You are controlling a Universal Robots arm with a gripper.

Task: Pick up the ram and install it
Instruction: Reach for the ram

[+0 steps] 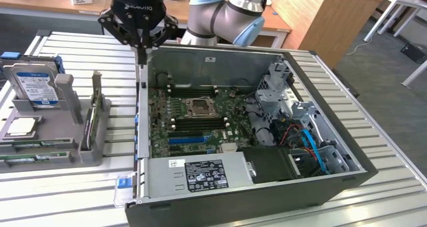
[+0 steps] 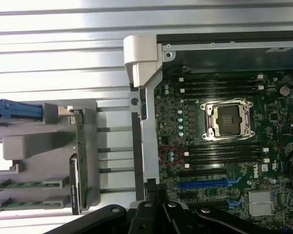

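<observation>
Gripper (image 1: 141,56) is hanging closed w/ nothing in it, over the PC case (image 1: 267,207) wall nearest the grey holder (image 1: 90,154). Ram (image 1: 35,159) is lying in that holder on the exterior view's left, apart from the gripper. Mobo DIMM slots (image 1: 198,123) are looking empty, so pick & install are both outstanding.

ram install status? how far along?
Done: nothing yet. A ram stick lies in the grey holder, and the motherboard slots look empty. In hand: nothing; the tool is shut, above the case edge nearest the holder. Left: both the pick and the install.
</observation>
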